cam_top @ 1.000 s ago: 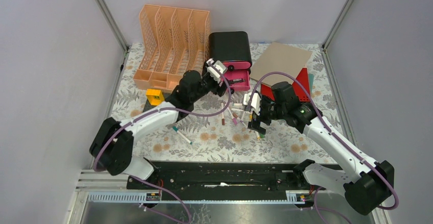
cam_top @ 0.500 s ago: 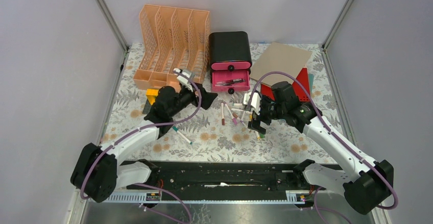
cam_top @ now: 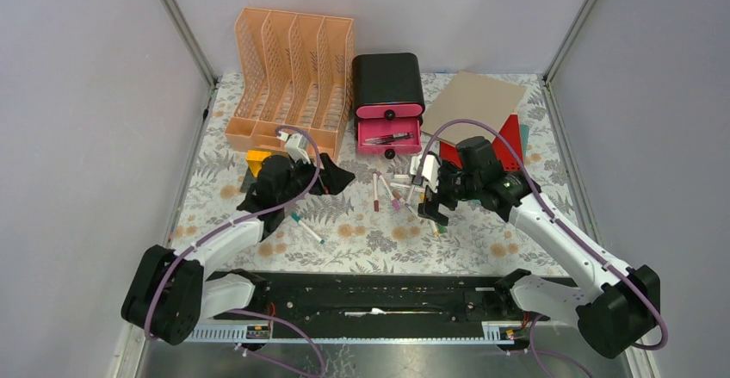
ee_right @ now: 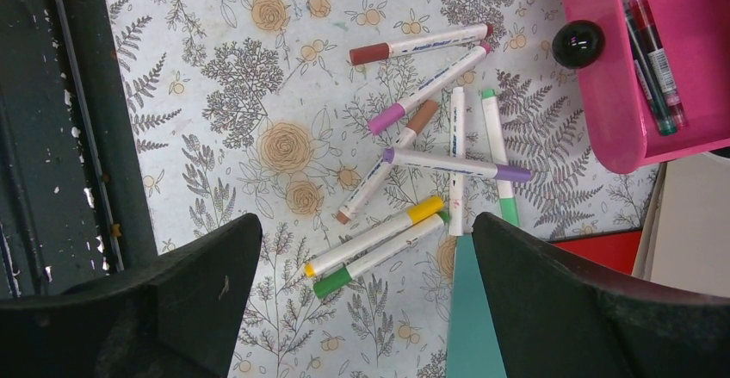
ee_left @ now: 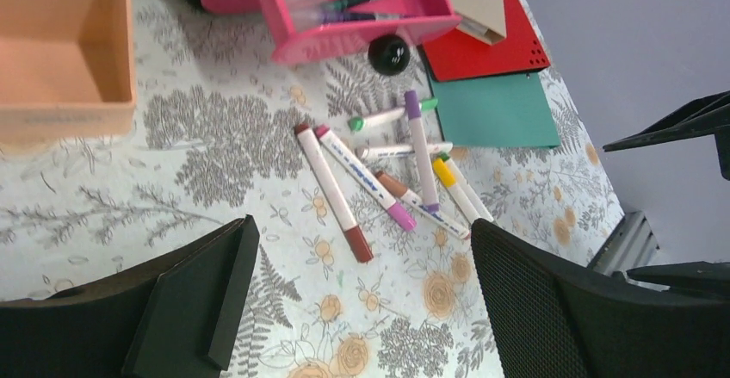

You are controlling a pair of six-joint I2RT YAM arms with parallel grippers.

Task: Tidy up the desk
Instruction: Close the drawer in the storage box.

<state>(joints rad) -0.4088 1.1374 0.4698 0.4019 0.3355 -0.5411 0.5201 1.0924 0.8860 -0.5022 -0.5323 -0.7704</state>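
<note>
- Lying flat and face up, the desk (cam_top: 370, 240) is stretching from the arm bases to the far wall; its long axis I cannot tell.
- Left gripper (ee_left: 361, 240) is hovering a little left of mid-desk, jaws spread wide, gripping nothing.
- Right gripper (ee_right: 366, 223) is hanging wide open and empty over the markers (ee_right: 430, 163).
- Eight markers are lying crossed mid-desk.
- One file rack (cam_top: 288, 68) is standing at the far left corner, and one drawer box (cam_top: 387, 81) at the far edge.

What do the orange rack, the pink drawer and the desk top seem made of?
Orange rack: probably moulded plastic, matte, its walls pierced with regular holes. Pink drawer: smooth plastic with a slight sheen, one-piece rounded rim. Desk: covered in what looks like matte printed cloth; thin vinyl cannot be excluded.
</note>
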